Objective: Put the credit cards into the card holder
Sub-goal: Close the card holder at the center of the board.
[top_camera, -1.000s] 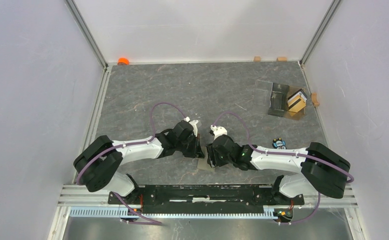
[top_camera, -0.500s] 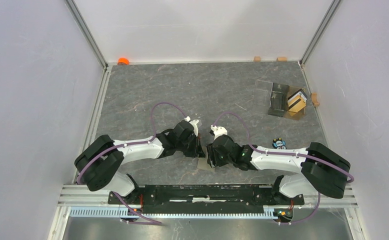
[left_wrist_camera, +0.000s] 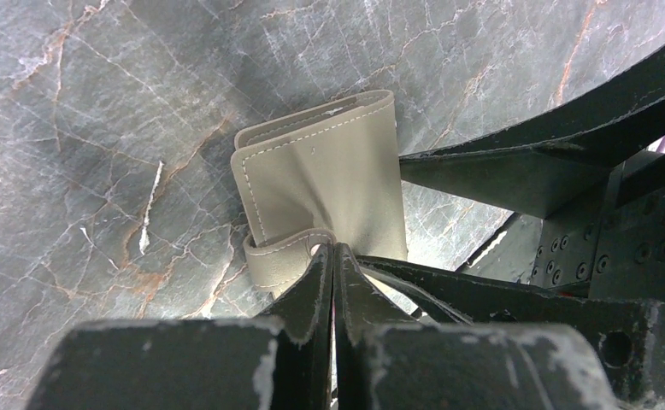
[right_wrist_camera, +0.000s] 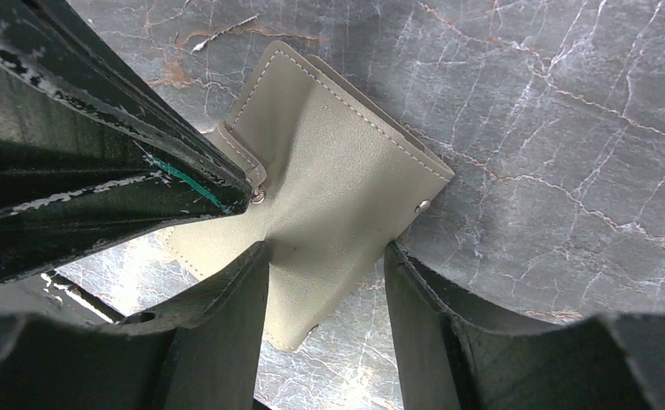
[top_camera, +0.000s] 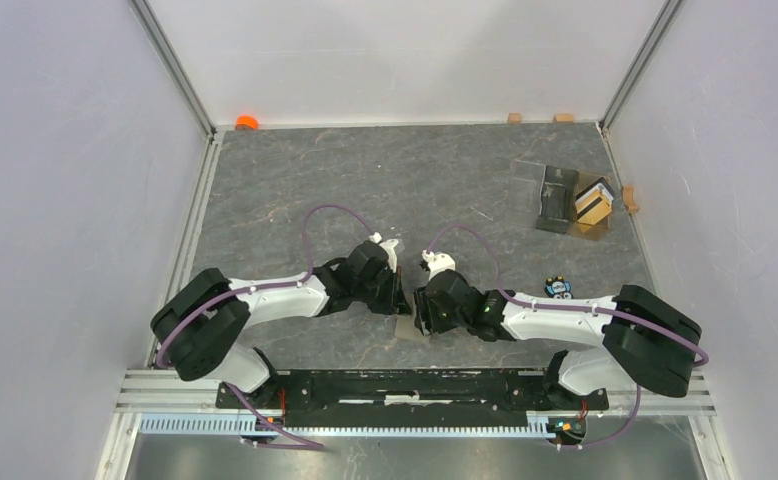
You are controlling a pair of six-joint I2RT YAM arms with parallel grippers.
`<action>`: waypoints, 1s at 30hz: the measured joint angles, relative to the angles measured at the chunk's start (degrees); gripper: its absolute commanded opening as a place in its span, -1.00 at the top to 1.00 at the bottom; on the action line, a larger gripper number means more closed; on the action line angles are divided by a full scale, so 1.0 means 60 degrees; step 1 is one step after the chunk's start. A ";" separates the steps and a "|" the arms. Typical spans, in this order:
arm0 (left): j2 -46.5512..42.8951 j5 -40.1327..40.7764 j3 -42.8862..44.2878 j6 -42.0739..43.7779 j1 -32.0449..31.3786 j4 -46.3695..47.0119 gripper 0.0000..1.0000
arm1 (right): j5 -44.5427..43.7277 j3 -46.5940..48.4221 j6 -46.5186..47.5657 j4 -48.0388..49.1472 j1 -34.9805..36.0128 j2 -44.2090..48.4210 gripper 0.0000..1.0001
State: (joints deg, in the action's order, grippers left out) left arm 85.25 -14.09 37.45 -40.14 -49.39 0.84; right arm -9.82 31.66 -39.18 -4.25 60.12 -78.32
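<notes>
card holder (top_camera: 406,328) is low on the counter (top_camera: 295,180) near its near edge, centre, between both tools, olive outside facing the cameras. Its tab flap points at the left tool (left_wrist_camera: 332,253), which is pinched tight on the tab. right tool (right_wrist_camera: 325,256) is clamped across the body. Long axis unclear, looks near-square. Clear box (top_camera: 557,196) at far right holds the credit cards (top_camera: 594,207).
</notes>
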 measured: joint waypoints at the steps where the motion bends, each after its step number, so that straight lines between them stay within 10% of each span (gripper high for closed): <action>1: 0.0018 -0.0004 0.0000 0.0000 0.0000 0.0029 0.96 | -0.0007 -0.0004 -0.0004 0.0004 0.0000 0.0000 -0.12; 30: 0.0280 0.0015 -0.0954 -0.0015 -0.0102 0.2433 0.96 | -0.0025 -0.0062 -0.0004 0.0084 0.0007 0.0029 -0.12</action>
State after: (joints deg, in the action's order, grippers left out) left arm 86.94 -14.00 31.73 -40.23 -50.00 15.44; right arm -9.98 31.29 -39.20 -3.75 60.16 -78.15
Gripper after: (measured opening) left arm 0.029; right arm 0.563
